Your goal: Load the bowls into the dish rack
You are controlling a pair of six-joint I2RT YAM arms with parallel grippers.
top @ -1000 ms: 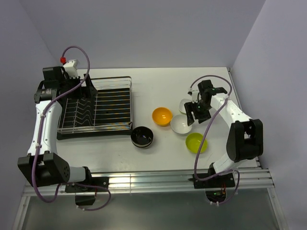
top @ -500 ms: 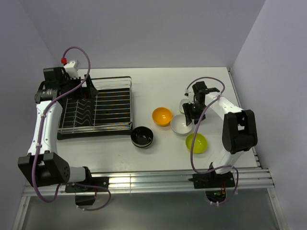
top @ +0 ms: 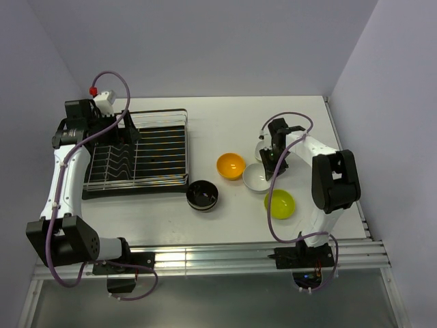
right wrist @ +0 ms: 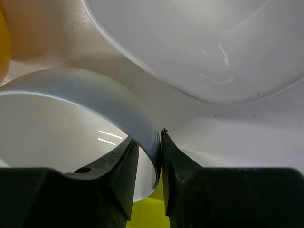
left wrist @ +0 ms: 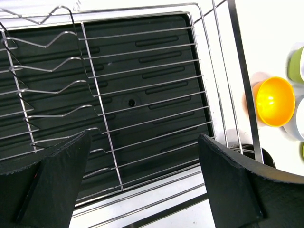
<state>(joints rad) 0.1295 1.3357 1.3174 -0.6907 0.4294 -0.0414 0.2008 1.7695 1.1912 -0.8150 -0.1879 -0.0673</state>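
Observation:
Five bowls sit on the table right of the dish rack (top: pixel 136 152): orange (top: pixel 231 165), black (top: pixel 203 195), lime green (top: pixel 280 203) and two white ones. My right gripper (top: pixel 270 161) is shut on the right rim of the nearer white bowl (top: pixel 254 180). In the right wrist view its fingers (right wrist: pixel 149 142) pinch that rim, one inside the white bowl (right wrist: pixel 66 123) and one outside. The other white bowl (right wrist: pixel 204 42) lies just beyond. My left gripper (left wrist: pixel 142 142) hangs open and empty over the rack (left wrist: pixel 142 71), near its back-left part (top: pixel 126 130).
In the left wrist view the orange bowl (left wrist: pixel 273 100) and the edges of the green (left wrist: pixel 297 64) and black (left wrist: pixel 251 154) bowls show beyond the rack's right rail. Purple walls close in the table at the back and on both sides.
My right gripper has moved down, and its fingers have closed onto the nearer bowl's rim. The left arm has barely shifted.

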